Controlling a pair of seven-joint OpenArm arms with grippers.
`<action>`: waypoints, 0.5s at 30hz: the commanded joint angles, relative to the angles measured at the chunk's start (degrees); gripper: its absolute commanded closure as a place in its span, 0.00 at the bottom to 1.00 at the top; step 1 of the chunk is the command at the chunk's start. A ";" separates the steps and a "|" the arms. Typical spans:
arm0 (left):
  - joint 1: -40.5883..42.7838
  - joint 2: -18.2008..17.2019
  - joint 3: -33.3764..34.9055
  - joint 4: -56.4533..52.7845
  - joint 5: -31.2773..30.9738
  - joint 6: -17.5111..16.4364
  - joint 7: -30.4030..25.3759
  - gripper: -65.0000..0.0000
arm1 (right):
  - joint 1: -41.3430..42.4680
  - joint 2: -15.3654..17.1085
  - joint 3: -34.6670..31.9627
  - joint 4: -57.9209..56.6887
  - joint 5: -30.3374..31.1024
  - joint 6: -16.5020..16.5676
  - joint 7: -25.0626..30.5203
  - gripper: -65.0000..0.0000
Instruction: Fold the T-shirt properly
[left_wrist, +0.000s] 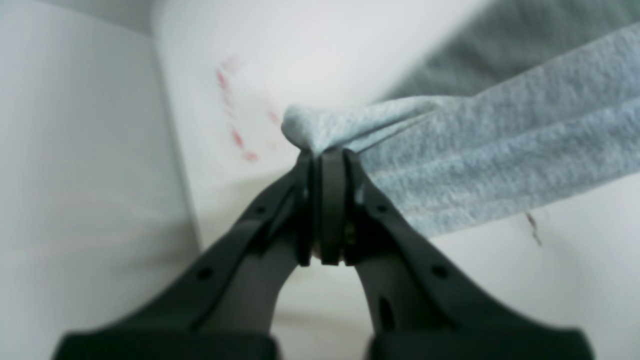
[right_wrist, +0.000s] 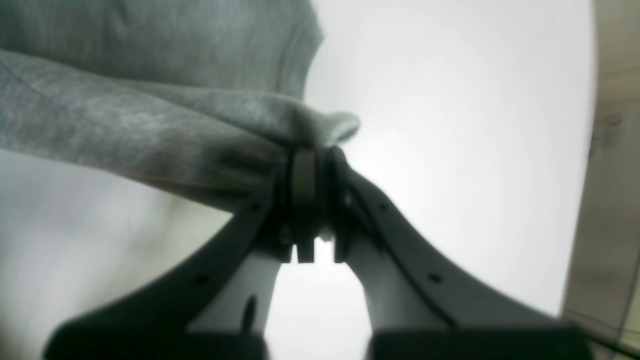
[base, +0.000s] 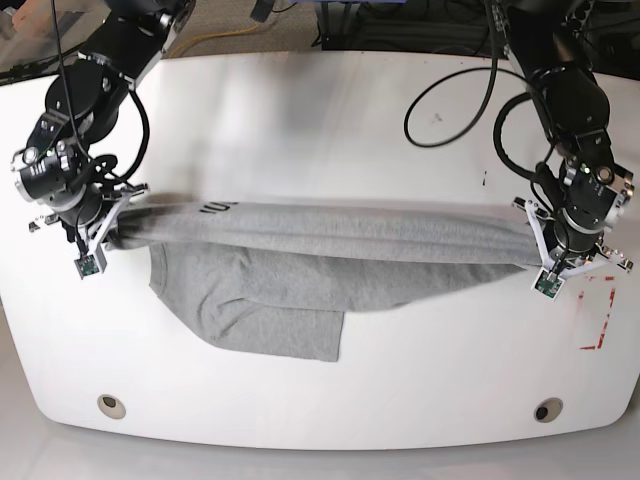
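Observation:
The heather-grey T-shirt hangs stretched in a long band across the white table, held up at both ends. Its lower part with a sleeve lies flat on the table. A bit of dark lettering shows near the left end. My left gripper is shut on a bunched corner of the T-shirt; in the base view the left gripper is at the right. My right gripper is shut on the other bunched end of the T-shirt; in the base view the right gripper is at the left.
Red tape marks lie on the white table near its right edge, below the left gripper. Two round holes sit near the front edge. Black cables loop over the table's back right.

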 joint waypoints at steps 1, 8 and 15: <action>1.30 -0.77 -0.43 1.04 1.30 0.42 -0.52 1.00 | -1.17 0.93 1.29 1.05 1.35 -0.07 0.98 1.00; 10.44 -0.33 -0.43 0.95 1.30 0.42 -3.42 1.00 | -8.11 0.84 1.37 0.88 2.76 -0.07 1.06 1.00; 17.82 4.15 -3.51 0.69 1.56 0.42 -8.08 1.00 | -13.39 0.84 1.37 0.79 2.76 -0.07 1.06 1.00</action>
